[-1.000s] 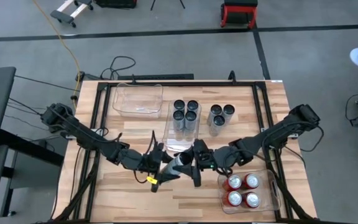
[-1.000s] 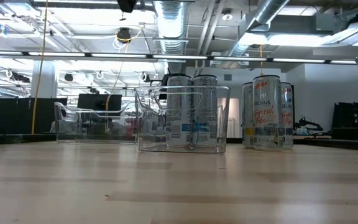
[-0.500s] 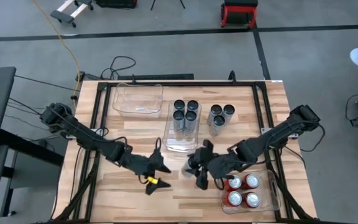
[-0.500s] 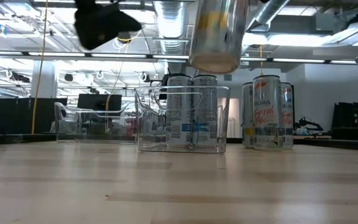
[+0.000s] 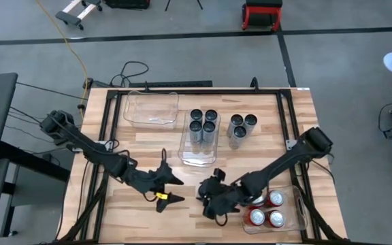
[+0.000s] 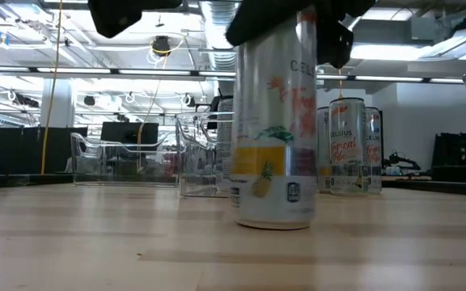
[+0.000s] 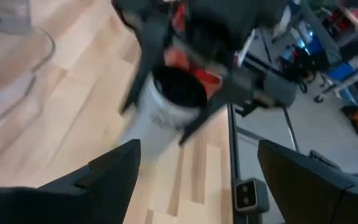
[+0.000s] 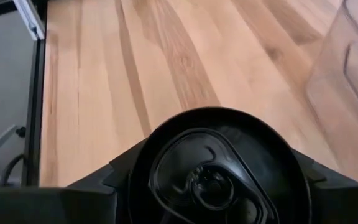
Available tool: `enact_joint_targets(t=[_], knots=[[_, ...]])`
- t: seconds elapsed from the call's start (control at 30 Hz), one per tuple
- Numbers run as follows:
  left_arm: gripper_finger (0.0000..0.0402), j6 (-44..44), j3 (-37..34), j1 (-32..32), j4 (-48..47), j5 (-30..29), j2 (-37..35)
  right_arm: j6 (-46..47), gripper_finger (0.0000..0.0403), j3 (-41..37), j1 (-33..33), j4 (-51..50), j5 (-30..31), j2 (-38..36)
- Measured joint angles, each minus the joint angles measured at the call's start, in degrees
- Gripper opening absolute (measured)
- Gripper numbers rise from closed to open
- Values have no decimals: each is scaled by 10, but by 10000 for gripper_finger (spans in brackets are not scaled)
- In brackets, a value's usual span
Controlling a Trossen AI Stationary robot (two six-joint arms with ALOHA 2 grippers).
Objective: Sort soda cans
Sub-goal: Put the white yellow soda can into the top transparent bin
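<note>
A silver-grey cylindrical metal soda can with a pineapple print (image 6: 273, 145) is held upright by the right gripper (image 5: 213, 199), its base on or just above the wooden table (image 5: 148, 150), near the front edge and between the two arms. In the right wrist view the can's dark top (image 8: 219, 168) sits between the fingers, which are closed around its upper part. The left gripper (image 5: 167, 188) is just beside it, its fingers spread wide and holding nothing.

Four dark grey cans (image 5: 203, 121) stand in a clear rectangular plastic bin (image 5: 194, 156), four red cans (image 5: 265, 207) in a second clear bin (image 5: 292, 204) at the front right, and three silver-grey cans (image 5: 241, 126) stand together on the bare table. A third clear bin (image 5: 151, 109) lies at the back left.

The step in hand appears to be the setting down of the last silver-grey can on the bare table between the arms. Next, it would have to be released upright where it is, with neighbouring cans left undisturbed.
</note>
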Motion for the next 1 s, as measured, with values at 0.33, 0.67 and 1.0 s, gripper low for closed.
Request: enact_joint_targets(t=[0.33,0.67,1.0], knots=[[319,20,0,-2,-2,-8,-2,6,316,0,-4,-4,-6,10],[319,72,0,19,29,-9,-2,20,383,0,-28,6,-96,-2],[322,183,0,30,57,-23,-2,25,393,0,6,-39,-140,-132]])
